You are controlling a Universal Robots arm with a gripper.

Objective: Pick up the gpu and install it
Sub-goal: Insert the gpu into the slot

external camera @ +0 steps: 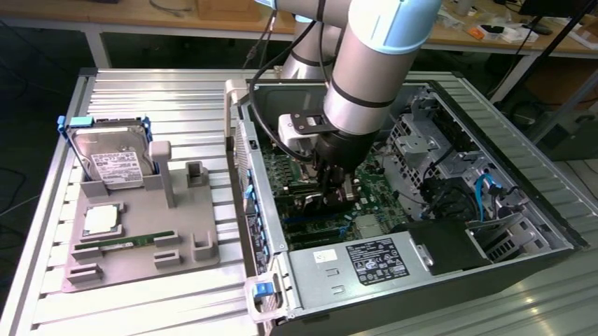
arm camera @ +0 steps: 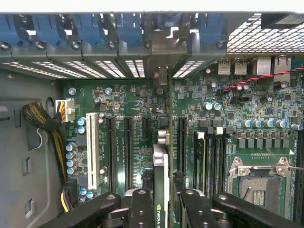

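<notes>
The fingers (arm camera: 141, 209) are partly closed and clamp the gpu (arm camera: 160, 166) by its two flat faces; the card stands edge-on between them, inside the computer case (external camera: 245, 150) that lies open on the bench (external camera: 168, 91) toward the exterior view's right edge.

The gpu is probably light and stiff, but thin and fragile; its faces look smooth enough to slip, so a firm hold on the faces near the upper edge, clear of the contacts, seems right.

The wrist view shows what the arm hides in the exterior view: the card hangs over the motherboard (arm camera: 118, 102), just beside a long black slot (arm camera: 182, 147), its far end toward the vented rear openings; whether its lower edge touches the board I cannot tell.

The exterior view shows the grey fixture (external camera: 140, 245) near the bench's opposite edge, well apart from the case, with a hard drive (external camera: 114, 162) upright in it.
</notes>
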